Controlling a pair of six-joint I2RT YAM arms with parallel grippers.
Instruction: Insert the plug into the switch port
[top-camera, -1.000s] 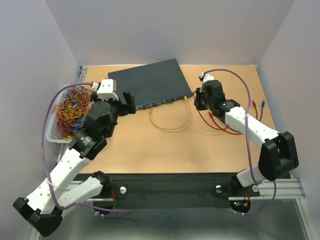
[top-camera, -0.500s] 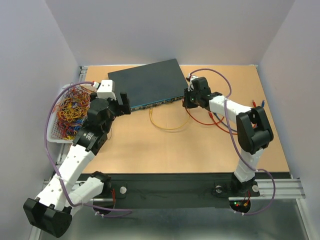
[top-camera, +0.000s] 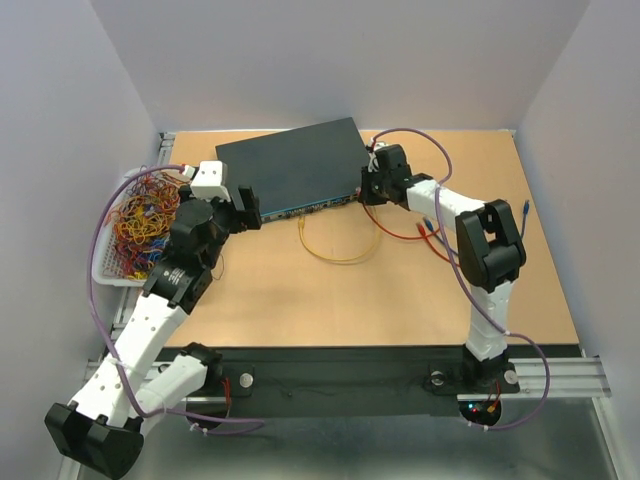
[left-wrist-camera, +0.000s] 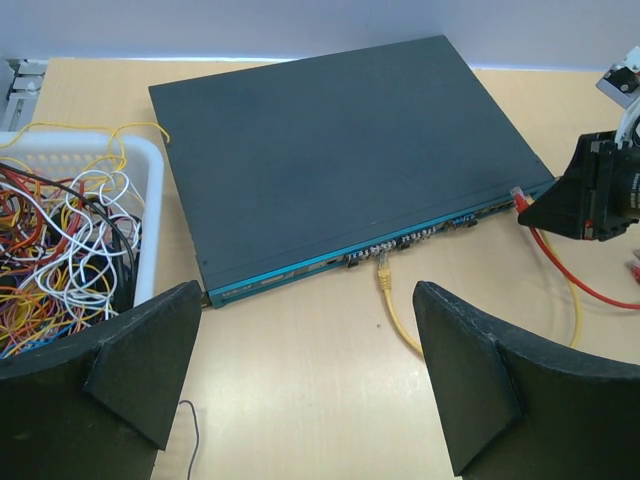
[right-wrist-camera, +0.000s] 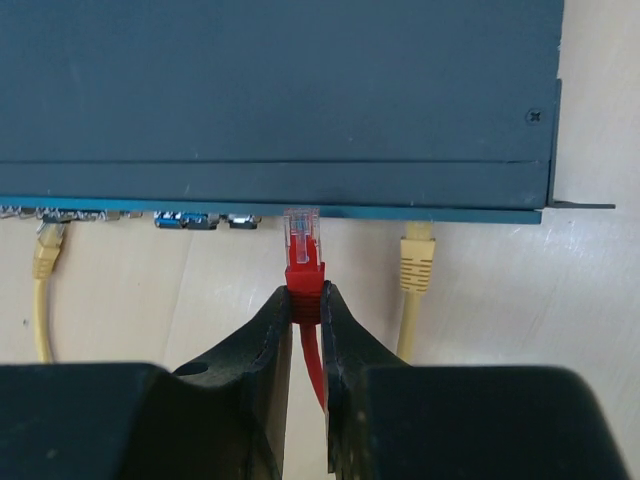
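Black jaws of your left gripper (left-wrist-camera: 308, 300) stand wide and empty before the switch (left-wrist-camera: 330, 160). The red plug (right-wrist-camera: 302, 250) reaches the port row (right-wrist-camera: 200, 218) near the switch's right end but looks not yet seated. Your right gripper (right-wrist-camera: 307, 300) pinches its red body narrowly; I judge only the final push is left.
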